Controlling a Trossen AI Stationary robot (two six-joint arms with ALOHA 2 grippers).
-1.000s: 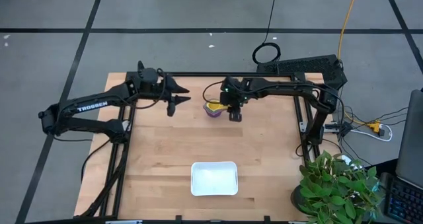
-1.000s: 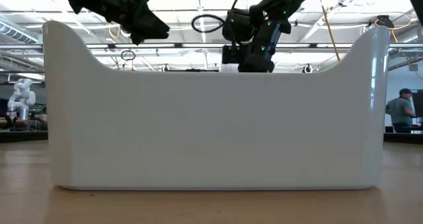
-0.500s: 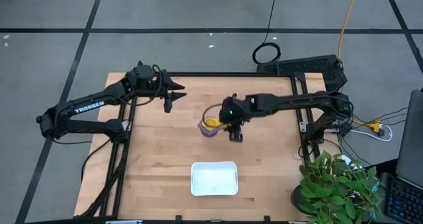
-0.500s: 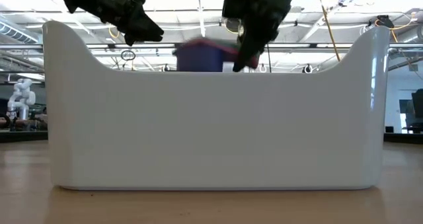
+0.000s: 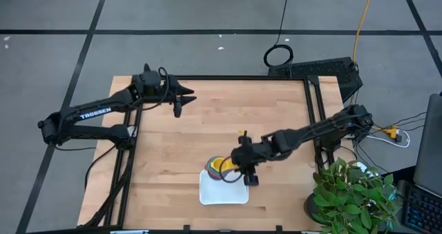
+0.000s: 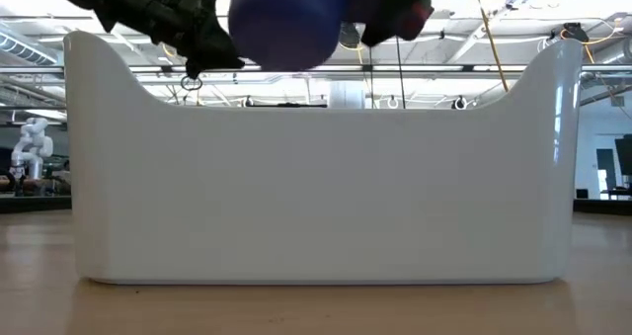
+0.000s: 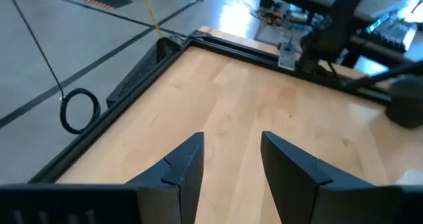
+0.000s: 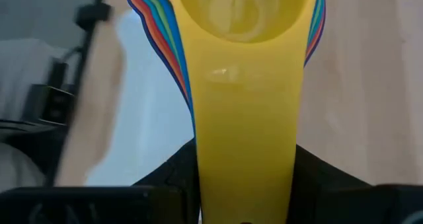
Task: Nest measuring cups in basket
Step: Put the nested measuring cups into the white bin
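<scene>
The measuring cups (image 5: 222, 168) are nested in one stack, yellow on top, with red, orange, green and blue rims showing below it in the right wrist view (image 8: 238, 26). My right gripper (image 5: 246, 177) is shut on the stack's handles and holds it over the far edge of the white basket (image 5: 224, 190). In the low view the stack's dark blue bottom (image 6: 291, 24) hangs above the basket's wall (image 6: 326, 187). My left gripper (image 5: 182, 100) waits open above the table's far left part, holding nothing. My right gripper holds the stacked handles (image 8: 246, 151), the yellow one uppermost, pinched between its two fingers (image 8: 173, 171). The fingers lie along the handles, coming from the table's right. The stack is lifted clear, its bowls upright above the basket.
A black frame (image 5: 235, 78) runs along the table's far and side edges. A potted plant (image 5: 352, 192) stands off the near right corner. Bare wood (image 5: 173, 144) lies between the basket and my left arm.
My right gripper has carried the nested stack from the table's far middle toward the near edge, ending over the basket's far side. It has stayed shut on the handles. My left gripper has drawn back slightly toward the far left.
</scene>
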